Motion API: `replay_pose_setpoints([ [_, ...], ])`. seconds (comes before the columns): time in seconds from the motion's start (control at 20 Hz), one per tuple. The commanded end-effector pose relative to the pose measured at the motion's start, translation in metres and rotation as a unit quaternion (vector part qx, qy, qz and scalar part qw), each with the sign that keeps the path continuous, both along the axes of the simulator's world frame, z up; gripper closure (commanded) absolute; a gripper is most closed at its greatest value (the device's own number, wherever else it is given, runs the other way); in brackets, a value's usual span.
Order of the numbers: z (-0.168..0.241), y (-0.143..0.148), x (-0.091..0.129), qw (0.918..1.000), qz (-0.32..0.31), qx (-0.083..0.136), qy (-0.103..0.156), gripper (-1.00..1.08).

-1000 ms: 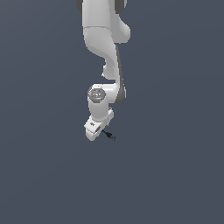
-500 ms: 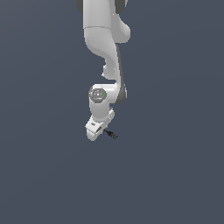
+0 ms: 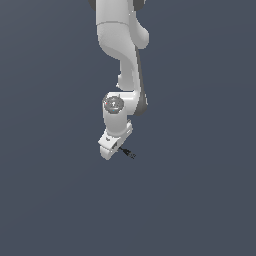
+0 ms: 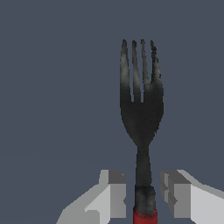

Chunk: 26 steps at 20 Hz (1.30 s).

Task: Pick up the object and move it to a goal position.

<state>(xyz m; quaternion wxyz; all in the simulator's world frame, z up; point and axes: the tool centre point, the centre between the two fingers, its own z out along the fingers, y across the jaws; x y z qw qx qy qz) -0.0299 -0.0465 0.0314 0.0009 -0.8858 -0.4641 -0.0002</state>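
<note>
The object is a small fork with a dark grey head (image 4: 141, 109), a black shaft and a red handle end (image 4: 145, 216). In the wrist view its shaft lies between my two white fingers (image 4: 114, 186), with a narrow gap on each side. My gripper (image 4: 142, 189) is holding the fork by its red handle end. In the exterior view the gripper (image 3: 116, 148) is down at the floor, and the fork (image 3: 129, 153) pokes out from it toward the exterior view's right.
The white arm (image 3: 122, 60) comes down from the top of the exterior view. A plain dark grey-blue floor (image 3: 60, 200) lies all around, with no other object in sight.
Almost nothing: the gripper stays low over the fork, which has moved slightly to the right with it.
</note>
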Motion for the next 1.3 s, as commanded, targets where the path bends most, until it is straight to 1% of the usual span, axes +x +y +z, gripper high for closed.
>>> replay_pose_setpoints([
  [0.0, 0.015, 0.006, 0.002, 1.0000, 0.000, 0.000, -0.001, 1.08],
  [0.3, 0.066, 0.025, 0.009, 1.0000, 0.000, 0.000, -0.001, 1.08],
  [0.9, 0.194, 0.073, 0.029, 1.0000, -0.002, 0.000, 0.000, 1.08],
  [1.25, 0.243, 0.091, 0.039, 1.0000, -0.003, -0.001, 0.000, 1.08],
])
